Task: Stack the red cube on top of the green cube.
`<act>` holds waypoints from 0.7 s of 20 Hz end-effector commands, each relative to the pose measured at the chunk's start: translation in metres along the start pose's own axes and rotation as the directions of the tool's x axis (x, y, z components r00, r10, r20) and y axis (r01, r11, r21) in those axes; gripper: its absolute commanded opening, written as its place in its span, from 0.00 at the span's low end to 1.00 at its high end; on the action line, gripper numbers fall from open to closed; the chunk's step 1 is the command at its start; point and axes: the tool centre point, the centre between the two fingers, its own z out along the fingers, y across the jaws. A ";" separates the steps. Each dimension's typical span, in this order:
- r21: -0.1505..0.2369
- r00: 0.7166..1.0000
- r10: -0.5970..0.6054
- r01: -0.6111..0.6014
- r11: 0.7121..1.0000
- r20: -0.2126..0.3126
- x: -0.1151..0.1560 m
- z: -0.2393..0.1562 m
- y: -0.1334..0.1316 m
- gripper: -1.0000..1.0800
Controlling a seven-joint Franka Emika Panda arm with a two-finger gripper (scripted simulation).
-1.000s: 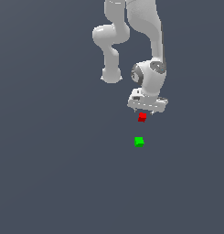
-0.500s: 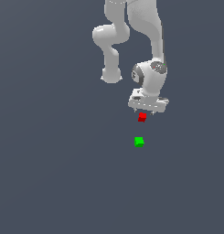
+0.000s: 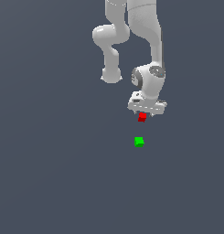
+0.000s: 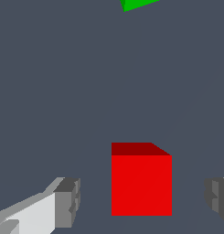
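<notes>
Red cube (image 4: 141,185) sits between my gripper's (image 4: 141,201) wide-open fingers (image 4: 67,203), gripping nothing, with the green cube (image 3: 139,141) apart on the near side; I judge an off-centre closure could nudge it askew.

Plain dark grey-blue floor (image 3: 49,183), uniform, unmarked, filling whole background.

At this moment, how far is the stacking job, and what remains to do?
Done: the gripper is lowered over the red cube, and its open jaws stand on either side without touching. In hand: the grasp, not yet closed. Left: close, lift, carry to the green cube, which sits apart on the floor, and set red on top.
</notes>
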 end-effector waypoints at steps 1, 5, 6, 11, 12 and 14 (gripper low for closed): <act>0.000 1.000 0.000 0.000 1.000 0.001 0.000 0.011 0.000 0.96; 0.000 1.000 0.000 0.000 1.000 0.001 0.000 0.025 0.001 0.96; 0.000 1.000 0.000 0.000 1.000 0.001 0.000 0.027 0.001 0.96; 0.000 1.000 0.000 0.000 1.000 0.001 0.000 0.031 0.000 0.00; 0.000 1.000 0.000 0.000 1.000 0.001 0.000 0.031 0.000 0.00; 0.000 1.000 0.000 0.000 1.000 0.001 0.000 0.031 0.000 0.00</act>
